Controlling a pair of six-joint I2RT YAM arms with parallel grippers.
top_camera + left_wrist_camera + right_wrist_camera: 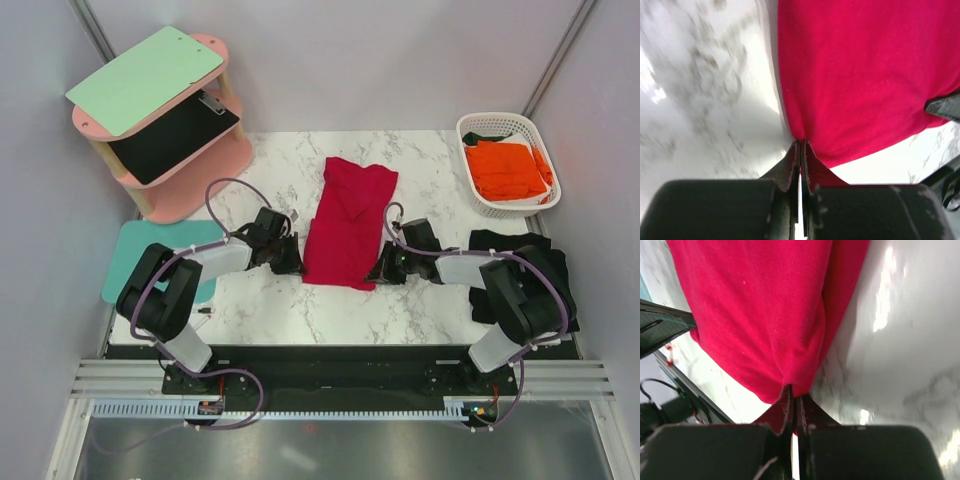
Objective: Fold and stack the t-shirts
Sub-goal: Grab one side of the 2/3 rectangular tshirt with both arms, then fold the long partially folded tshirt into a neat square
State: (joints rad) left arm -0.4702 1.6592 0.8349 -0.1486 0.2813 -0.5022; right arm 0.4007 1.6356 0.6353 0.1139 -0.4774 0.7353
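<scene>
Red shirt [345, 225] pinched at center frame
Left end effector [291, 260] and right end effector [381, 268] gripped its lower corners.

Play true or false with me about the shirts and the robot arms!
1. The red t-shirt lies on the marble table. True.
2. The left end effector is wide open. False: it is shut on the red t-shirt's near edge.
3. The orange t-shirt sits in the white basket. True.
4. The right end effector pinches the black t-shirt. False: it pinches the red t-shirt; the black t-shirt lies at the table's right side.
5. The mint-green board rests on top of the pink shelf. True.
</scene>
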